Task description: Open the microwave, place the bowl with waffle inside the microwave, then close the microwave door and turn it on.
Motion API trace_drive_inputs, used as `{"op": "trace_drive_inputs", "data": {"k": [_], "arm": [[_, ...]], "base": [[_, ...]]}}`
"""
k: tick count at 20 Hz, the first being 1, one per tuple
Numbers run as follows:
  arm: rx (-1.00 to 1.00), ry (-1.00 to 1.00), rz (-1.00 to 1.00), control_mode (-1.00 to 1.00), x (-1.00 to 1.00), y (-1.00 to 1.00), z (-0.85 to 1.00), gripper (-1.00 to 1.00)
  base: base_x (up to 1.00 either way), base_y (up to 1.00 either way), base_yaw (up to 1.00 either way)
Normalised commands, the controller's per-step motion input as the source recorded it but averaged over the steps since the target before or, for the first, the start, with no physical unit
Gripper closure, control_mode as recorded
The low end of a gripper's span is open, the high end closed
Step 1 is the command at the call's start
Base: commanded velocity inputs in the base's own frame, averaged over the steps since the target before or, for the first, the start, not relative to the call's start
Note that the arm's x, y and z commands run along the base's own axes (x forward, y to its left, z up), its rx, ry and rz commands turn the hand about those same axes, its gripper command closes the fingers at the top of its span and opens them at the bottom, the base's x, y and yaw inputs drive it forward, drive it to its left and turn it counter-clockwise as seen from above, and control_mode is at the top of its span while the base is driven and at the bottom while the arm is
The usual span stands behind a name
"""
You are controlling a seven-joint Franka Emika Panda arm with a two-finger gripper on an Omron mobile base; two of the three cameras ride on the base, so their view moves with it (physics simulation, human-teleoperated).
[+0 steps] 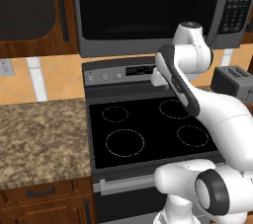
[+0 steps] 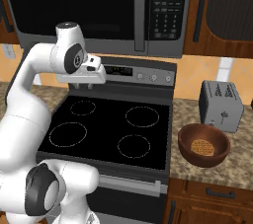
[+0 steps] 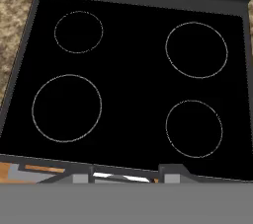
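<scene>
My hand (image 2: 85, 87) hangs above the front of the black glass stovetop (image 2: 108, 129), its two short fingers a little apart and holding nothing. The wide dark-grey microwave (image 2: 99, 11) is above the stove, and its door with black glass window (image 1: 148, 6) is shut. The round reddish-brown wooden bowl (image 2: 203, 145) stands on the speckled stone tabletop (image 2: 237, 154) right of the stove, with the tan waffle (image 2: 201, 147) inside, just before the small grey toaster (image 2: 221, 105).

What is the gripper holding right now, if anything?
Nothing. The gripper hangs above the stove with bare fingers; the bowl with waffle sits untouched on the counter.
</scene>
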Motion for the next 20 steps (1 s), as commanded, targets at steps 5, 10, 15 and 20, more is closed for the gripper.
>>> {"op": "trace_drive_inputs", "data": {"k": [5, 10, 15, 20], "arm": [[0.0, 0.0, 0.0, -1.0, -0.08, -0.01, -0.03, -1.0], [0.03, -0.44, -0.01, -1.0, -0.77, -0.54, -0.04, -1.0], [0.05, -0.56, 0.0, -1.0, -0.52, -0.9, 0.23, -1.0], [0.0, -0.57, 0.0, -1.0, -0.37, -0.46, 0.61, -1.0]], "base": [[0.0, 0.0, 0.0], [0.0, 0.0, 0.0], [0.0, 0.0, 0.0], [0.0, 0.0, 0.0]]}}
